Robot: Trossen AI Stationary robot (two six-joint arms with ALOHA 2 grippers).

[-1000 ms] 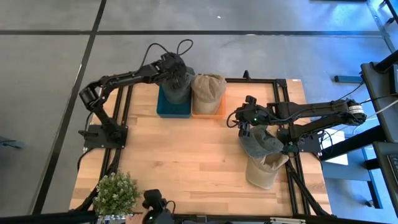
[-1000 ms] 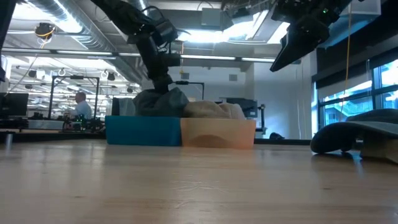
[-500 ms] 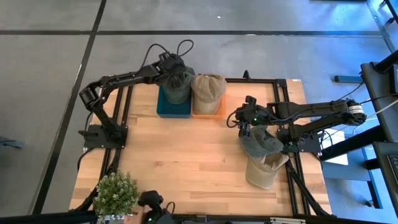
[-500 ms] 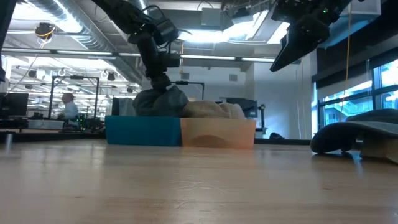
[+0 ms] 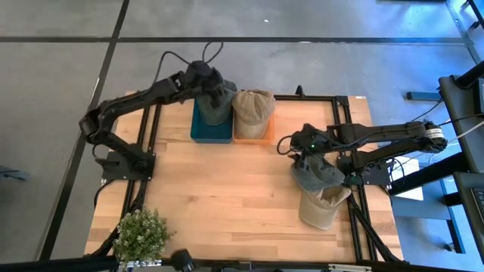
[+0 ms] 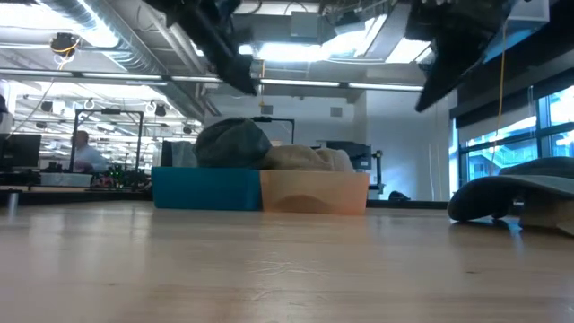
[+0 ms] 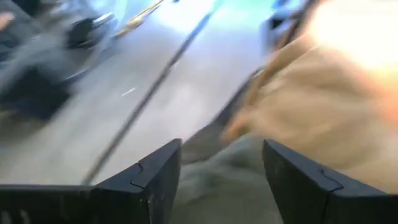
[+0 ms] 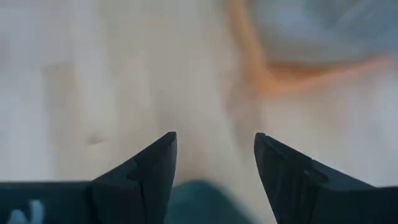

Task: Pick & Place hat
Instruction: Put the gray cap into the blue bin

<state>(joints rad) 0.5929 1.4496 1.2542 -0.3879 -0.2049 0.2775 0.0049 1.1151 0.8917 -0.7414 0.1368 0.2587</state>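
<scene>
Change: since a second ago the left claw (image 5: 206, 75) has lifted off the dark grey-green cloth hat (image 5: 215, 107), and the left arm's elbow has swung outward past the tabletop's left edge; the right claw (image 5: 300, 157) has shifted slightly toward the grey hat below it.
Left claw: open and empty, raised above the far edge of the tabletop, its two dark fingers (image 7: 152, 177) spread apart.
Dark hat: resting in the blue rectangular bin (image 5: 210, 134) at the far edge of the light wooden tabletop (image 5: 219, 189).
Tan hat: a beige cloth hat (image 5: 252, 108) sits in the orange bin (image 5: 253, 137), which touches the blue one on its right side.
Right claw: open, holding nothing, hovering over the tabletop near its right edge.
Waiting hats: a grey cloth hat (image 5: 318, 173) lies near the right edge, overlapping a cream hat (image 5: 321, 206) toward the near right corner.
Plant: a small green potted plant (image 5: 141, 234) stands at the near left corner.
</scene>
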